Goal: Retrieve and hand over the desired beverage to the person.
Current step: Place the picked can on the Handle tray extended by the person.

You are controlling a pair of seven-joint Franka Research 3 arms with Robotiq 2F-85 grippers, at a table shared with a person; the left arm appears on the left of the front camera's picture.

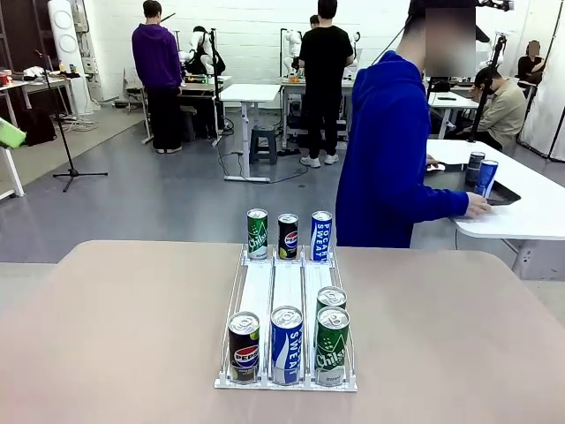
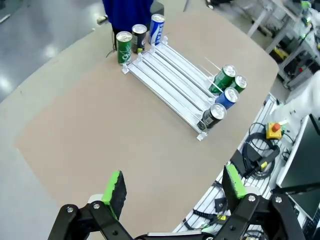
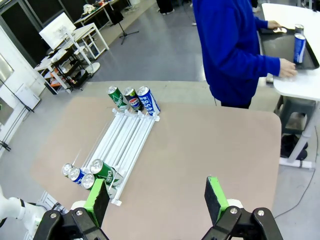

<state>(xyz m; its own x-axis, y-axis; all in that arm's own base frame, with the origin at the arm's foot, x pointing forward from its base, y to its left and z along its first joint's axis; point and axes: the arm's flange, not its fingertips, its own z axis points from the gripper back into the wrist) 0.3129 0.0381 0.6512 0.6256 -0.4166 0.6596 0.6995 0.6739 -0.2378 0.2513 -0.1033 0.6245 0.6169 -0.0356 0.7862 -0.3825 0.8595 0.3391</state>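
Several beverage cans stand in a white three-lane rack [image 1: 274, 287] at the table's middle. At its near end are a Pepsi can [image 1: 244, 346], a blue Pocari Sweat can [image 1: 287, 344] and two green Chilsung cans [image 1: 332, 346]. At its far end stand one green can [image 1: 257, 233], one Pepsi [image 1: 288, 235] and one Pocari [image 1: 321, 235]. Nothing marks which one is desired. The person [image 1: 388, 150] in a blue hoodie stands beyond the far edge, turned to a side table. My left gripper [image 2: 175, 187] and right gripper [image 3: 156, 199] hover open and high above the table, holding nothing.
The beige table [image 1: 115, 336] has bare surface on both sides of the rack. A white side table [image 1: 530, 203] at the right carries two more cans, where the person's hand [image 1: 479, 205] rests. Cables and a yellow button box [image 2: 275, 130] lie beyond the table's near edge.
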